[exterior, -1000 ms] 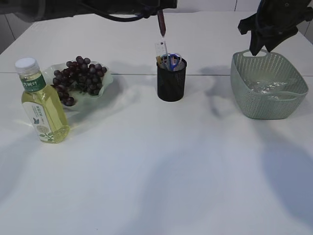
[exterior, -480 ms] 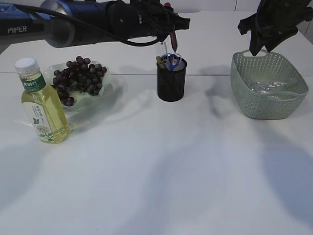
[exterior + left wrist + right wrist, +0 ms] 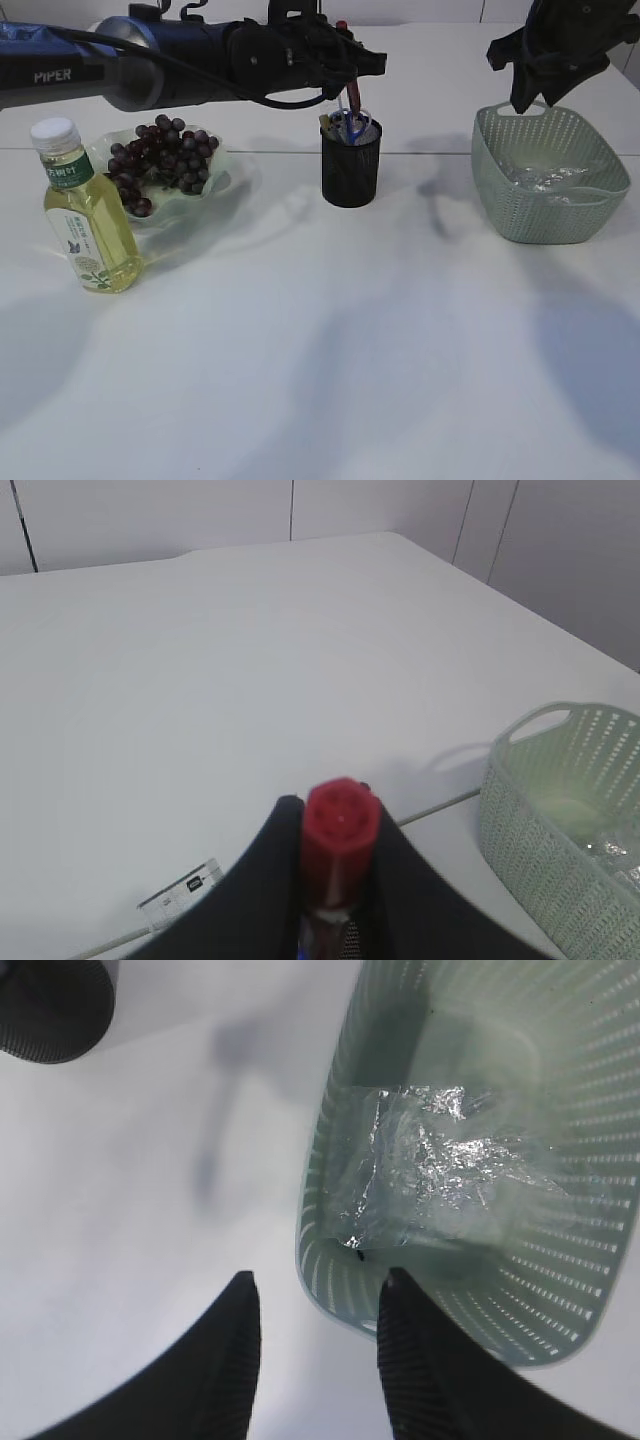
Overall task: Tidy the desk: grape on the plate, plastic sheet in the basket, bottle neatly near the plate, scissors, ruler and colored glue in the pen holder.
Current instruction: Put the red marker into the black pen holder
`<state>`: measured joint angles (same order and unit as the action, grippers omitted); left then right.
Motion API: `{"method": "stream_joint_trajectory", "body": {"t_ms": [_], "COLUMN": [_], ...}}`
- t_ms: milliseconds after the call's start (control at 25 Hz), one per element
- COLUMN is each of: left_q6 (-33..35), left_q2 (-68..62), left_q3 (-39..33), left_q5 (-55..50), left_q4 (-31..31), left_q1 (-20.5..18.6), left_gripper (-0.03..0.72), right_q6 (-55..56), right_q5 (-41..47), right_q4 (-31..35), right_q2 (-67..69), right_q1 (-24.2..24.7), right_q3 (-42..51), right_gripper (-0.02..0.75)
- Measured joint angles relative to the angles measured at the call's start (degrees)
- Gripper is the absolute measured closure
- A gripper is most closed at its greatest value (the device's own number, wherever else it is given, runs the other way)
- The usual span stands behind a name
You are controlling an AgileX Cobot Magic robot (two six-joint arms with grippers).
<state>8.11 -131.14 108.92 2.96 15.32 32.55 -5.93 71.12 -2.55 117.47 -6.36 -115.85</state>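
Note:
The left gripper (image 3: 352,82) hangs over the black mesh pen holder (image 3: 351,165), shut on the colored glue (image 3: 340,825), a stick with a red cap. The stick's lower end reaches the holder's mouth. Blue-handled scissors (image 3: 349,126) stand in the holder, and the clear ruler (image 3: 180,890) shows beside the fingers. Grapes (image 3: 160,160) lie on the pale green plate (image 3: 218,172). The yellow bottle (image 3: 88,215) stands upright in front of the plate. The crumpled plastic sheet (image 3: 440,1170) lies in the green basket (image 3: 550,175). The right gripper (image 3: 320,1285) hovers open and empty above the basket's rim.
The left arm (image 3: 150,65) stretches across the back, above the plate. The pen holder's rim (image 3: 50,1005) shows in the right wrist view's top left corner. The white table (image 3: 330,340) spreads toward the front. A seam (image 3: 430,153) runs across it behind the holder.
The left arm has come down and the glue stick has dropped from well above the pen holder to its mouth. The right arm has not moved.

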Motion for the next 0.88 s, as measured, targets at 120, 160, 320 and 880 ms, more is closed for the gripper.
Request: {"method": "stream_joint_trajectory", "body": {"t_ms": [120,160,320,880], "left_q6": [0.0,0.0,0.0,0.0], "left_q2": [-0.73,-0.99,-1.34,-2.79], "left_q3": [0.0,0.0,0.03,0.03], "left_q5": [0.25,0.25,0.25,-0.28], "left_q4": [0.0,0.0,0.0,0.1], "left_q1": [0.0,0.0,0.0,0.0], "left_gripper": [0.594,0.593,0.593,0.59], "right_q6": [0.0,0.0,0.0,0.0], "right_q5": [0.0,0.03,0.14,0.14], "right_q4": [0.0,0.0,-0.09,-0.09], "right_q2": [0.0,0.0,0.0,0.0], "right_q1": [0.0,0.0,0.0,0.0], "right_q3": [0.0,0.0,0.0,0.0], "right_gripper": [0.437,0.437,0.438,0.438]}}
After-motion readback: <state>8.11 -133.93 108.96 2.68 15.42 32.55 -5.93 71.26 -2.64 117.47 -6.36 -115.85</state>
